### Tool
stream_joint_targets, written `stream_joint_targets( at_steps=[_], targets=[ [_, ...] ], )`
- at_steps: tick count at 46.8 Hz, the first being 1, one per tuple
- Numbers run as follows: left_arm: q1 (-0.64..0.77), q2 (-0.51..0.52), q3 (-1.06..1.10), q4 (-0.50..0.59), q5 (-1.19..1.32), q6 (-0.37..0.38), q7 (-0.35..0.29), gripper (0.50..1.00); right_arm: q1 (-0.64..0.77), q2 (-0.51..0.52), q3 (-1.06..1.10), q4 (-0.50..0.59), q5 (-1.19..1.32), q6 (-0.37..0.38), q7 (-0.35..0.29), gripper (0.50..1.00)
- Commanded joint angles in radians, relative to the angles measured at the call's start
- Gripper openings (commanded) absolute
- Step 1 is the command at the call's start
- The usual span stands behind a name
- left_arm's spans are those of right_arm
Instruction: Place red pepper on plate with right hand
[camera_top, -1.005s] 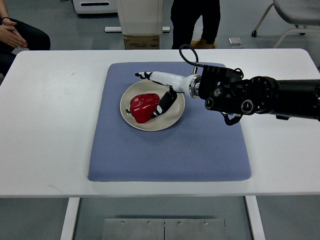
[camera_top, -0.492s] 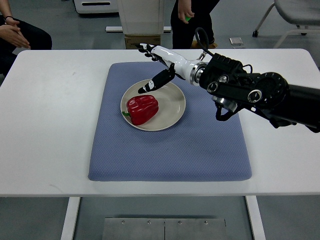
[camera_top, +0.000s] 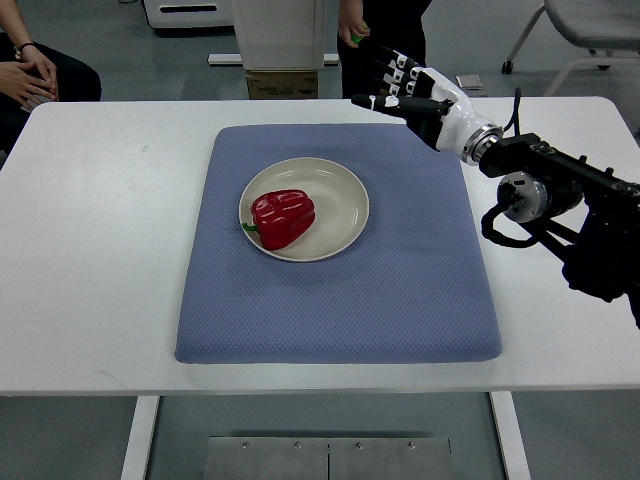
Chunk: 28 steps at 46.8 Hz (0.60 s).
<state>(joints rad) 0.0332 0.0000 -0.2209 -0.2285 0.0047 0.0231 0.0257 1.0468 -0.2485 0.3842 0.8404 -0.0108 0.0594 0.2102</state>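
While the red pepper (camera_top: 283, 217) lies on the plate (camera_top: 340, 200), the right hand (camera_top: 420, 88) hovers, fingers (camera_top: 392, 68) apart.

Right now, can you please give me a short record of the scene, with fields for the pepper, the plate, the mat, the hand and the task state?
pepper: red pepper lies on the plate, left of its middle
plate: cream plate sits on the mat
mat: blue mat on the white table
hand: right hand open, holds nothing, raised over the table's far edge, apart from the plate
left hand: not in view
task state: pepper already on the plate
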Motion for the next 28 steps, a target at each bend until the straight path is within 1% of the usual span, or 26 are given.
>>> stream_joint_targets(
  at_steps=[1, 8, 11, 17, 23, 25, 28],
  targets=[
    [0.001, 0.0, 0.0, 0.0, 0.0, 0.0, 0.0, 1.0, -0.016, -0.031, 0.005, 0.0, 0.09, 0.0, 0.0, 1.0],
    [0.001, 0.0, 0.0, 0.0, 0.0, 0.0, 0.0, 1.0, -0.07, -0.092, 0.015, -0.007, 0.261, 0.005, 0.0, 1.0],
    [0.001, 0.0, 0.0, 0.0, 0.0, 0.0, 0.0, 1.0, -0.1, -0.109, 0.036, -0.036, 0.278, 0.033, 0.0, 1.0],
    [0.001, 0.0, 0.0, 0.0, 0.0, 0.0, 0.0, 1.0, -0.148, -0.112, 0.078, -0.138, 0.278, 0.103, -0.021, 1.0],
    [0.001, 0.0, 0.0, 0.0, 0.0, 0.0, 0.0, 1.0, -0.175, -0.098, 0.087, -0.302, 0.279, 0.158, -0.026, 1.0],
    [0.001, 0.0, 0.0, 0.0, 0.0, 0.0, 0.0, 1.0, -0.18, -0.089, 0.088, -0.328, 0.279, 0.18, -0.026, 1.0],
    [0.001, 0.0, -0.002, 0.0, 0.0, 0.0, 0.0, 1.0, -0.18, -0.077, 0.088, -0.333, 0.279, 0.198, -0.025, 1.0]
  ],
)
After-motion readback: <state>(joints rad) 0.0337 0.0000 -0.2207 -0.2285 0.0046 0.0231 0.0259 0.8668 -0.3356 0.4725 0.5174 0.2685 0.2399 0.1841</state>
